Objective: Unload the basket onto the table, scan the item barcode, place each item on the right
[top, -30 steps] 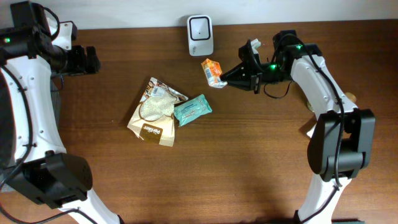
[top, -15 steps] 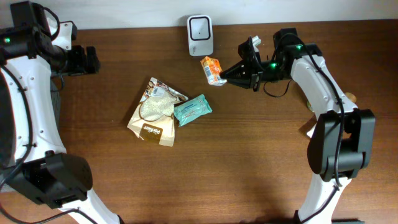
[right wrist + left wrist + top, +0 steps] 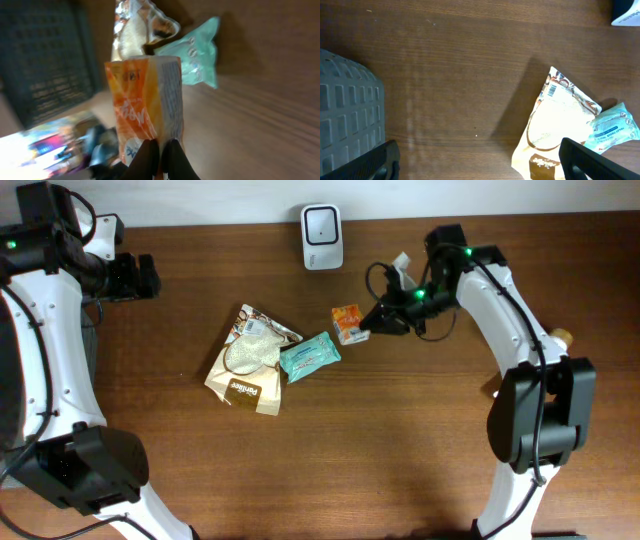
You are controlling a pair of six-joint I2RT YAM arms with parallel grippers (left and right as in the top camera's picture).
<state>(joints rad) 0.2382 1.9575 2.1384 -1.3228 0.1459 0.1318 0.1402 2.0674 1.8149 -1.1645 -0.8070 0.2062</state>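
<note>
My right gripper [image 3: 368, 323] is shut on a small orange packet [image 3: 347, 322], pinching one end of it a little above the table. In the right wrist view the orange packet [image 3: 145, 100] stands in front of the closed black fingers [image 3: 176, 160]; I can make out no barcode on its blurred face. The white scanner [image 3: 322, 236] stands at the back edge, up and left of the packet. My left gripper [image 3: 150, 275] hangs open at the far left, with nothing between its fingers [image 3: 585, 160].
A beige snack bag [image 3: 248, 360] lies mid-table with a teal packet [image 3: 309, 355] resting on its right edge, just left of the held packet. A grey slatted basket [image 3: 350, 110] sits at the table's left side.
My right gripper has carried the orange packet away from the scanner, toward the front, and it now hangs beside the teal packet. The left arm has not moved.
</note>
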